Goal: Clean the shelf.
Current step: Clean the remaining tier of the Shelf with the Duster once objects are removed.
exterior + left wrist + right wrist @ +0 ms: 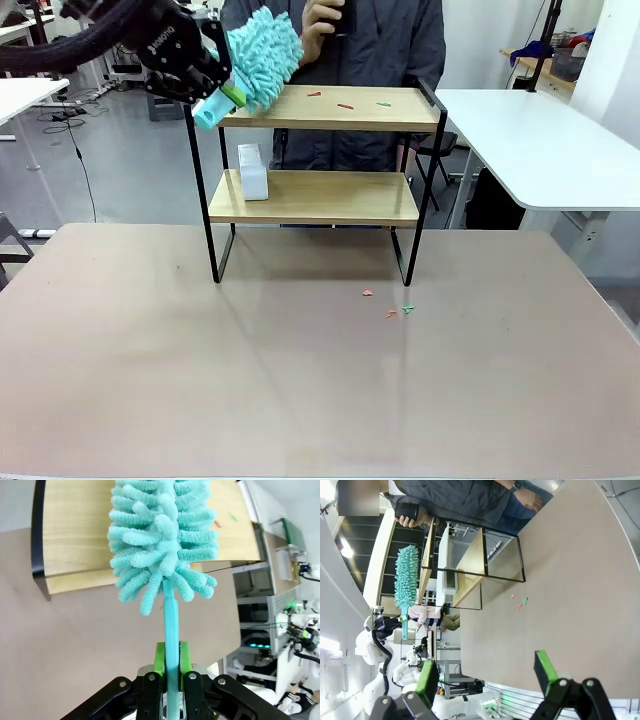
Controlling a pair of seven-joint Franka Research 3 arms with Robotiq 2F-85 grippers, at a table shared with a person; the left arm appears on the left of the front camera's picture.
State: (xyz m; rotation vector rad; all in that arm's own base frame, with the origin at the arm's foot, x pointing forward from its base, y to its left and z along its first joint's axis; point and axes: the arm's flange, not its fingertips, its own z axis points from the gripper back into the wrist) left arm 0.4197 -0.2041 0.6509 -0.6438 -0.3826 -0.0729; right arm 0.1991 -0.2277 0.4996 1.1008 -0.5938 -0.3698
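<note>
Left end effector (171,661) is clamped on the handle of the teal chenille duster (162,545), its head over the left end of the top board of the shelf (320,122), which stands on the worktop (300,380). Right end effector (487,672) has its jaws apart, empty.

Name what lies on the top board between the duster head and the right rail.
Three small scraps, two red and one green, seen in the front view.

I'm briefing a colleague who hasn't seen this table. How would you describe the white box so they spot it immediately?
Find the two-tier shelf on the brown table's far side. On its lower board, near the left end, stands a small white box. Nothing else sits on that board; the coloured scraps lie on the top board.
</note>
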